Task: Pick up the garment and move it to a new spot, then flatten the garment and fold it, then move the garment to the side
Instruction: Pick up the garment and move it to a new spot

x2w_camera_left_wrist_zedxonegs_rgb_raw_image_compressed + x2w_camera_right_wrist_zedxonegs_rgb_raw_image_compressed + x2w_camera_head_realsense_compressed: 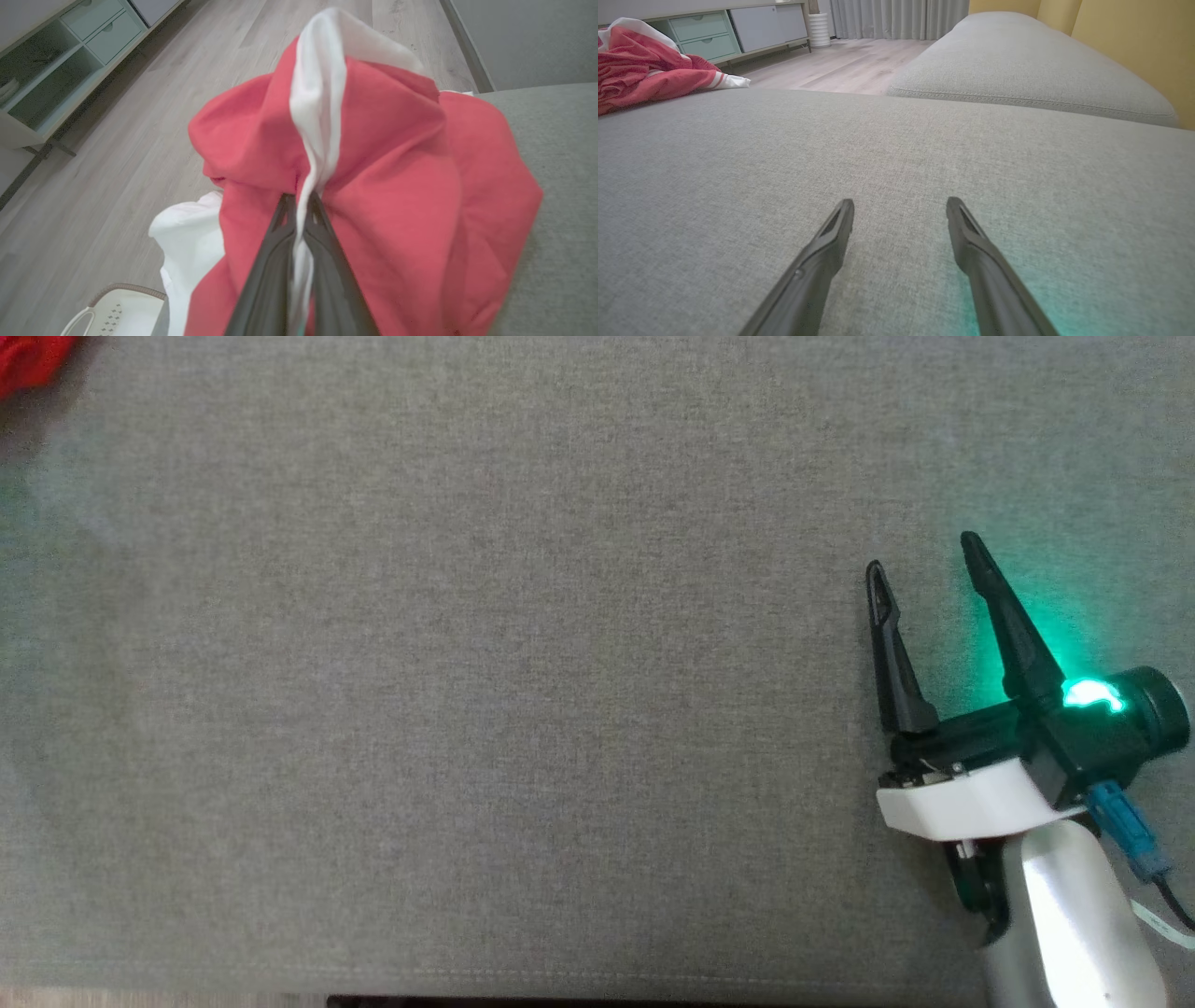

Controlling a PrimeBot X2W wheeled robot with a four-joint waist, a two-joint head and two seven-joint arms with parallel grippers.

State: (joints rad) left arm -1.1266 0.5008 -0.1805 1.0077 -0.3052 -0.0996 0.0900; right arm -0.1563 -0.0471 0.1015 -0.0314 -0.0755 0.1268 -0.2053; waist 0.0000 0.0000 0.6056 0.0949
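Observation:
The garment (387, 186) is red with white parts, bunched up at the edge of the grey couch. My left gripper (302, 198) is shut on a white fold of it, in the left wrist view. A corner of the garment (28, 359) shows at the head view's top left, and the right wrist view has the garment (649, 65) heaped at the far left of the cushion. My right gripper (922, 553) hovers open over bare cushion at the right, far from the cloth, with nothing between its fingers (840, 219).
The grey couch seat (485, 691) spreads wide and bare. A second grey cushion (1017, 60) lies beyond, against a yellow wall. Off the couch edge are wooden floor (93, 163), a pale drawer cabinet (70, 51) and a white basket (117, 308) below.

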